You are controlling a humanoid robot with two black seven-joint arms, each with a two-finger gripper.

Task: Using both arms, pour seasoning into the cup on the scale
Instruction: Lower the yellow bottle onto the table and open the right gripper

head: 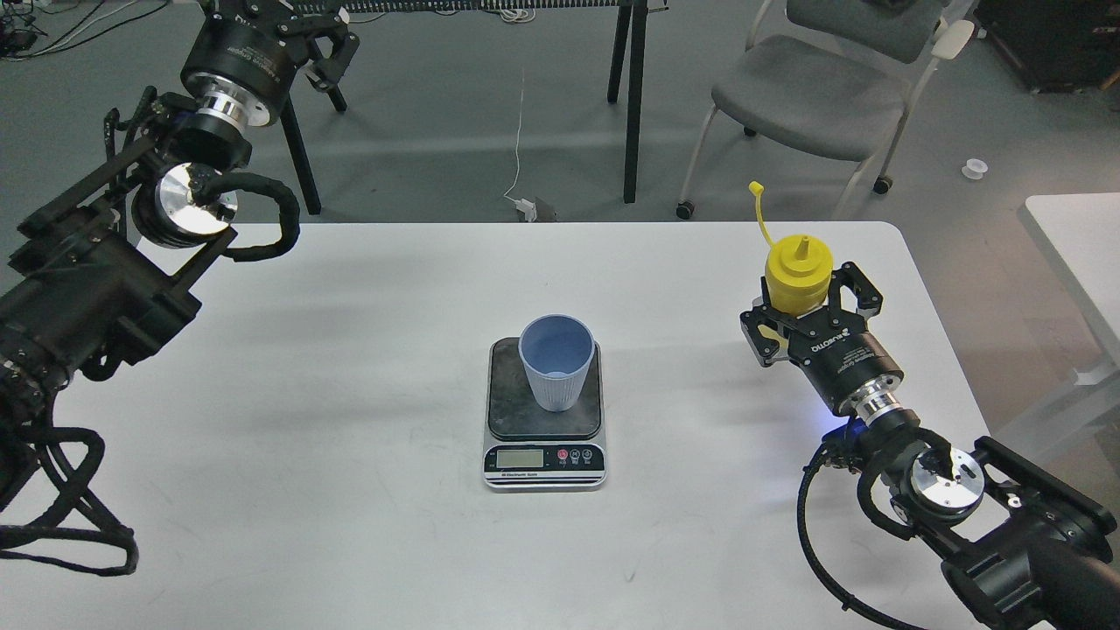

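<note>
Head view of the work surface. A white table [350,525] with rounded corners carries a small kitchen scale [544,411] near its centre; the dark weighing plate faces away from the robot, the silver front with LCD display and round buttons faces toward it. A pale blue ribbed cup [556,363] stands upright on the plate, near its middle, open mouth up (no contents can be made out inside).

At the right side of the table, well apart from the scale, the right gripper [801,306] reaches in from the lower right, its two fingers clamped on either side of the yellow squeeze bottle [798,273]. The bottle stands upright with its pointed nozzle up; its small cap [756,187] is off the nozzle and sticks up on a thin yellow tether behind it.

The left gripper [328,57] is raised at the upper left, beyond the table's far left corner and well apart from cup and bottle. Its fingers are dark and partly overlapped, so whether they stand apart or together cannot be told; nothing is visibly held.

Beyond the table: grey floor, black table legs [632,96], a grey chair [814,96] on castors, and a thin white cable [520,131].
</note>
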